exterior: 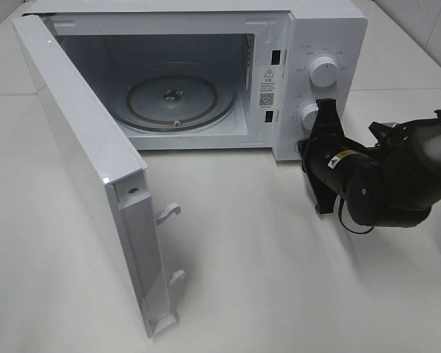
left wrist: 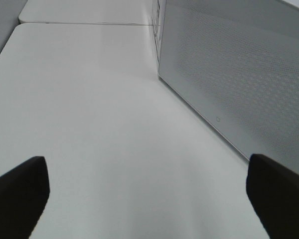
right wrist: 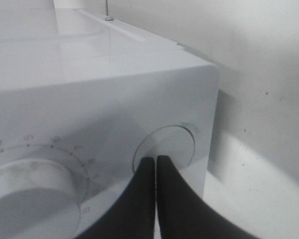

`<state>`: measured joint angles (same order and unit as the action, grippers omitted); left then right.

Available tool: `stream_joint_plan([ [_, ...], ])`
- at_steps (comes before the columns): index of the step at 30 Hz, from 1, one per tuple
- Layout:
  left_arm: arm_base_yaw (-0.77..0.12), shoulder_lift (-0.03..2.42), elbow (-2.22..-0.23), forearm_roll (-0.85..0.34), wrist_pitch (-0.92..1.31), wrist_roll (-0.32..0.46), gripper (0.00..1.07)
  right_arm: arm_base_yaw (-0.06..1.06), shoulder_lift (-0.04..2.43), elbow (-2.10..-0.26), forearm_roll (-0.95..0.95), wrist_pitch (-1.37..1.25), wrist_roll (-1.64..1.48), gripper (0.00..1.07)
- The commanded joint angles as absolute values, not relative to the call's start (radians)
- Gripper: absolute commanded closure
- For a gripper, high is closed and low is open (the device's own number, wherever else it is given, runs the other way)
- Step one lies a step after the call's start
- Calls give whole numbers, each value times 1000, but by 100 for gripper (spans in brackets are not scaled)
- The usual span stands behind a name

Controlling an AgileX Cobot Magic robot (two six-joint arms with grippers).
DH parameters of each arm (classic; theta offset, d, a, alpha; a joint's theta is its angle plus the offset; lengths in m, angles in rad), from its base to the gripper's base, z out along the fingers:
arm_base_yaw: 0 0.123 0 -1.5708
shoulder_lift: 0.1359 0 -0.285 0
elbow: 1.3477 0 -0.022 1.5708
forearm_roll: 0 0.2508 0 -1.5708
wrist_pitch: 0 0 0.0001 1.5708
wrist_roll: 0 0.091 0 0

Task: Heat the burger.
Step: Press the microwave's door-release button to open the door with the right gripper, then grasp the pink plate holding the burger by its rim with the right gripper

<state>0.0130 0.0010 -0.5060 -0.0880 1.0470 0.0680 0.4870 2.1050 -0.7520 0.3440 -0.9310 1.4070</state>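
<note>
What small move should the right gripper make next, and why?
Probably draw the shut right gripper back from the round white button on the white microwave: its door already stands wide open, the glass turntable is bare, and no burger is in view.

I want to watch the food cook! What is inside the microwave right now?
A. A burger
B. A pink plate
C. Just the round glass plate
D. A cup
C: the door stands wide open, and inside the microwave only its glass turntable shows, with nothing lying on it.
</note>
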Motion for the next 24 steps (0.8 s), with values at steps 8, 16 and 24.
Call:
stream_joint_plan([
  [8, 15, -2, -504, -91, 1044, 61, 2, 515, 2067, -698, 338, -972, 1412, 107],
  [16, 15, -2, -504, -91, 1044, 61, 2, 515, 2007, -639, 356, -975, 1382, 107],
  [24, 15, -2, -504, -91, 1044, 61, 2, 515, 1871, -540, 355, -891, 1236, 107],
])
